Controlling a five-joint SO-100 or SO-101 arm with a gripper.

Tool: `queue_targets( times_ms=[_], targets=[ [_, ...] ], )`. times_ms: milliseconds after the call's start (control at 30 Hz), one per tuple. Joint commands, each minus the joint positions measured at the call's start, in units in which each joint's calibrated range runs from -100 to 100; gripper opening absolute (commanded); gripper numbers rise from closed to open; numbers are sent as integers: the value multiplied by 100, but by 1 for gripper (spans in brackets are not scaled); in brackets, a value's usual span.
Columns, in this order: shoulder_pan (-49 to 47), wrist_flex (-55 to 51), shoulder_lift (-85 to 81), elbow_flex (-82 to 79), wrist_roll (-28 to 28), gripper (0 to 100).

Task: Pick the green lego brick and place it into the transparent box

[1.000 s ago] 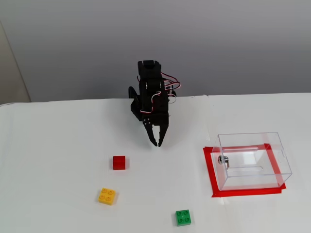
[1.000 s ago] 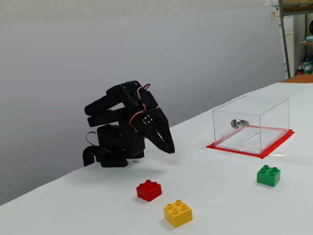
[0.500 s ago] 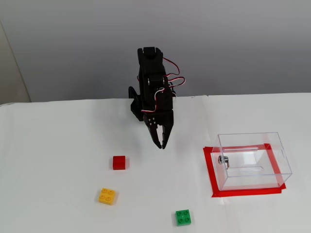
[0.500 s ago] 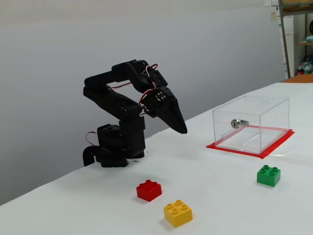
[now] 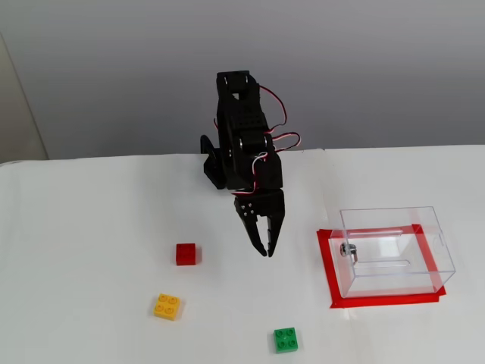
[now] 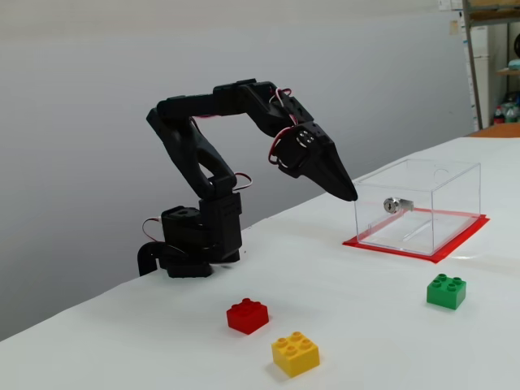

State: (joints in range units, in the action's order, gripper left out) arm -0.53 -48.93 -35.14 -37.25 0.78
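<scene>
The green lego brick [image 5: 286,340] [image 6: 446,292] lies on the white table near the front edge, studs up. The transparent box [image 5: 394,252] [image 6: 421,205] stands on a red taped square to the right in both fixed views, with a small metal fitting on its left wall, and looks empty. My black gripper [image 5: 266,248] [image 6: 349,195] hangs in the air above the table, tips pointing down toward the front. Its jaws are together and hold nothing. It is well behind the green brick and left of the box.
A red brick [image 5: 186,254] [image 6: 248,315] and a yellow four-stud brick [image 5: 167,306] [image 6: 296,353] lie on the table left of the gripper. The arm's base [image 6: 199,240] stands at the back. Red tape [image 5: 331,284] frames the box.
</scene>
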Motion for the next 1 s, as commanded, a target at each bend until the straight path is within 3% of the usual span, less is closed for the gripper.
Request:
queue_targets(
  times_ms=[0,467,967],
  targets=[
    [-83,54,446,596,-188,1],
    [-675,54,2449,2151,-344,1],
    [-638,54,4400,3770,-360,2]
  ],
)
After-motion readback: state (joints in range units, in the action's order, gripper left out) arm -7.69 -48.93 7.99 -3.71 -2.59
